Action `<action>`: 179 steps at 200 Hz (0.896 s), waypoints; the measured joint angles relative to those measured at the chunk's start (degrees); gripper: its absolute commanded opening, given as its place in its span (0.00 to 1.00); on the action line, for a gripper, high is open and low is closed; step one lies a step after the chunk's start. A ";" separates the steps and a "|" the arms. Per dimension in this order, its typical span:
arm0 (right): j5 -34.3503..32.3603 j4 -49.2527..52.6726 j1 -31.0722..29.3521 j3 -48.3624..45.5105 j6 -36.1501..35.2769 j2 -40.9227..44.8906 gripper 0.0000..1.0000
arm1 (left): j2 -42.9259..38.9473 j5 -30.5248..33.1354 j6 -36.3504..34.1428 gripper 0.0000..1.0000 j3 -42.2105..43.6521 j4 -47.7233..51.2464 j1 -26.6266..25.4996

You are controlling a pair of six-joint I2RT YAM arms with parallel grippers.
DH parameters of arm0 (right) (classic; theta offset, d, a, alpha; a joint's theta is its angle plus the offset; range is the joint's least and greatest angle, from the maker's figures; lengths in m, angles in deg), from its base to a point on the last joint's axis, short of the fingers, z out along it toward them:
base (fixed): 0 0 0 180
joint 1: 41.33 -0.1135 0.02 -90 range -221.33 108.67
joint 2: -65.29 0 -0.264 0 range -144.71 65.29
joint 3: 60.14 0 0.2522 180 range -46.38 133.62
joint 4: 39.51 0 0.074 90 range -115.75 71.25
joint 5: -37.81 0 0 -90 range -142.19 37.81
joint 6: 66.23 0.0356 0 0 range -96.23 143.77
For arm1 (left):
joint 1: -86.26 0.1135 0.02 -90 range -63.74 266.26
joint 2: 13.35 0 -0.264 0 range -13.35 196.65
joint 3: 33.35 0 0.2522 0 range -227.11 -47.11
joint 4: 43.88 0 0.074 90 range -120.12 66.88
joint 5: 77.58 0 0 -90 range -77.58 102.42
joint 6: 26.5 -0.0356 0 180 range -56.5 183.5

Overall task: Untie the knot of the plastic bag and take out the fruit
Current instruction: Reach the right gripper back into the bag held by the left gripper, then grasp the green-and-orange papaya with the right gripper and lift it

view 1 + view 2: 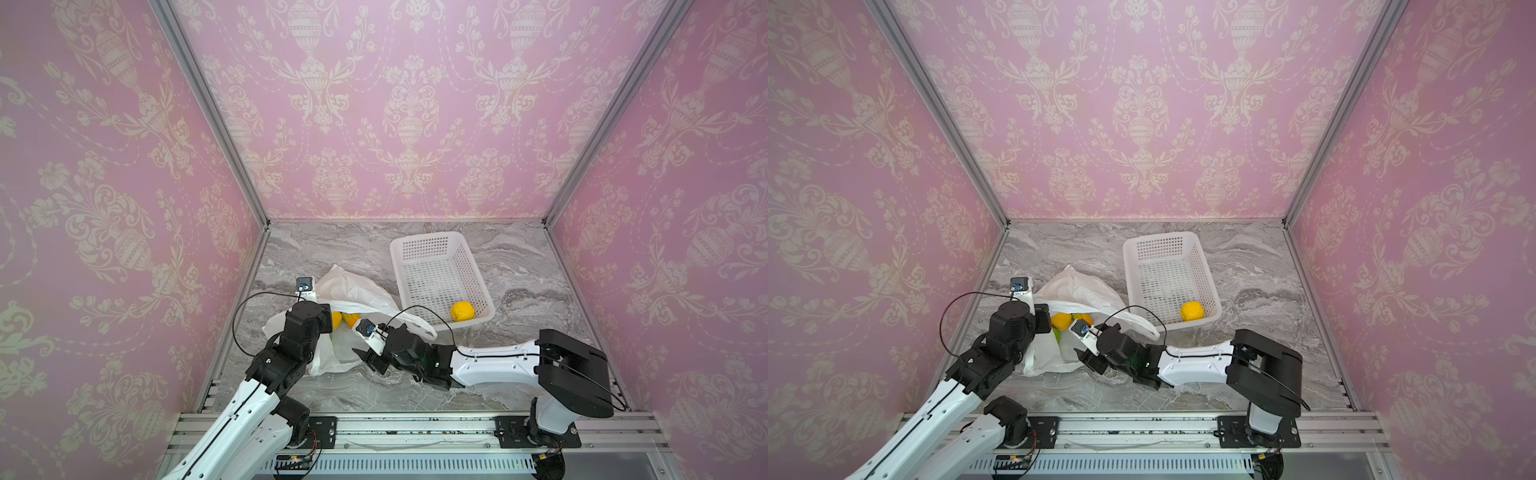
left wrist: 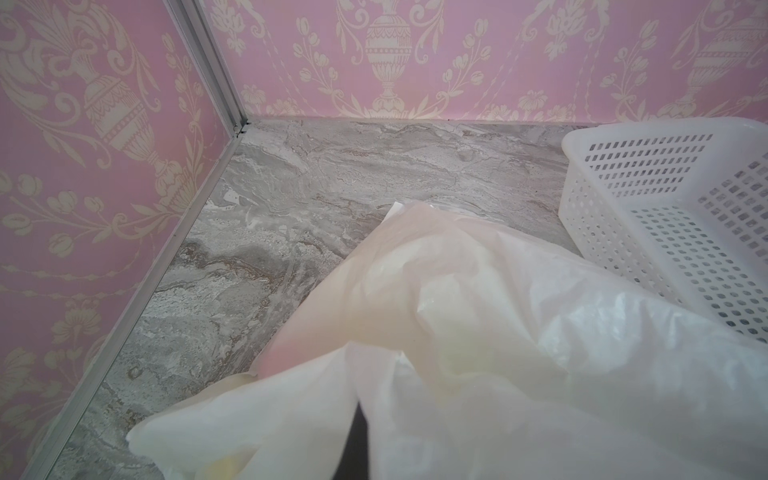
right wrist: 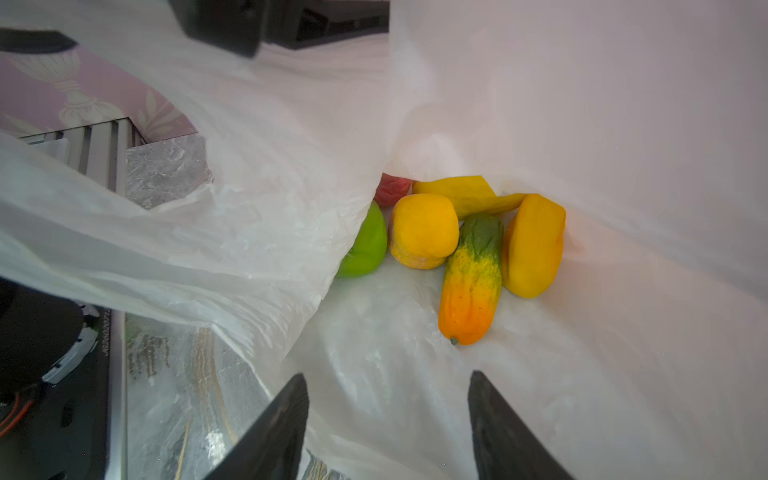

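Fruit [image 3: 424, 230]: six visible in plastic bag [image 3: 249, 208], one in basket [image 1: 424, 248]

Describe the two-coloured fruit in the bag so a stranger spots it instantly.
Inside the white plastic bag left of the basket, the oblong fruit lies between a round yellow piece and a long yellow one. Only it fades from orange to green.

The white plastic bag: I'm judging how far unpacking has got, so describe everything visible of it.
The thin, crinkly, translucent white plastic bag lies on the grey marble tabletop, beside the white perforated basket. Its mouth gapes open. The shut left pincer holds its upper film raised; the open right pincer points into the mouth. Toy fruit lies inside.
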 measured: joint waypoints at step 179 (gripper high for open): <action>-0.44 5.68 7.85 25.77 9.27 -28.68 0.67 | -0.79 -0.02 0.00 0.00 0.28 -0.02 0.00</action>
